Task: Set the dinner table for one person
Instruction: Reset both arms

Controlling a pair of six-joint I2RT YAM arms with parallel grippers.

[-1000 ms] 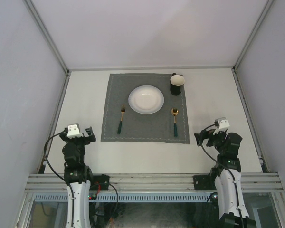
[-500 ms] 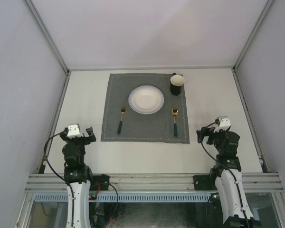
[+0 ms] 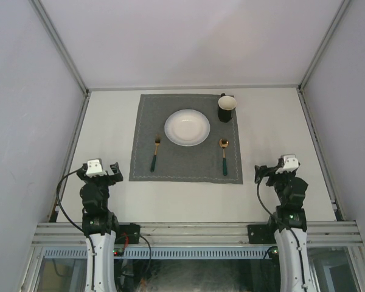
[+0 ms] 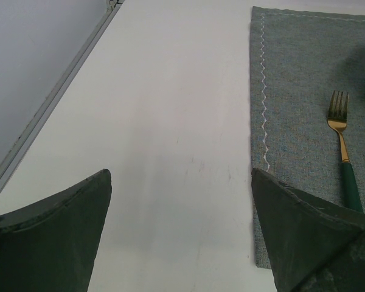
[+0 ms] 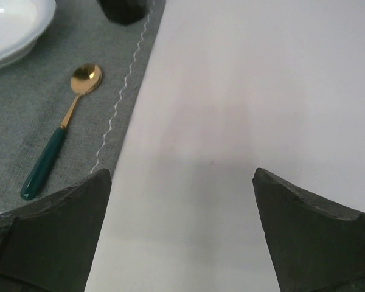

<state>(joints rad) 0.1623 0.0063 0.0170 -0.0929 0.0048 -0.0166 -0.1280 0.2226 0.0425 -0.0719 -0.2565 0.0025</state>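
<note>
1. The worktop [image 3: 267, 121] (the dinner table: big off-white slab with aluminium rails) fills the floor of the enclosure, and everything sits on it.
2. A grey stitched mat [image 3: 185, 167] lies flat at mid-worktop, towards the far side. There is bare worktop to its left, to its right and on the near side.
3. On the mat, a white plate [image 3: 187, 127] sits in the far half, roughly centred left to right.
4. The fork [image 3: 155, 153] lies left of the plate, tines pointing away from me and green handle towards me. It's near the plate but not touching it.
5. The spoon [image 3: 224, 156] lies right of the plate, with a gold bowl at the far end and the same green handle. It's also clear of the plate.
6. A dark cup [image 3: 226, 107] stands upright at the mat's far-right corner, just beside the plate (pale inside; I can't tell the contents).
7. The left arm [image 3: 97, 188] is at the near-left. Its jaws are spread fully wide with nothing between them, over bare worktop just off the mat's near-left corner. In the wrist view, one finger overlaps the mat edge.
8. The right arm [image 3: 287, 191] is at the near-right. Its jaws are also fully spread and empty, over bare worktop just right of the mat. In the wrist view, the spoon shows off to the left.
9. Neither arm is touching any tableware.
</note>
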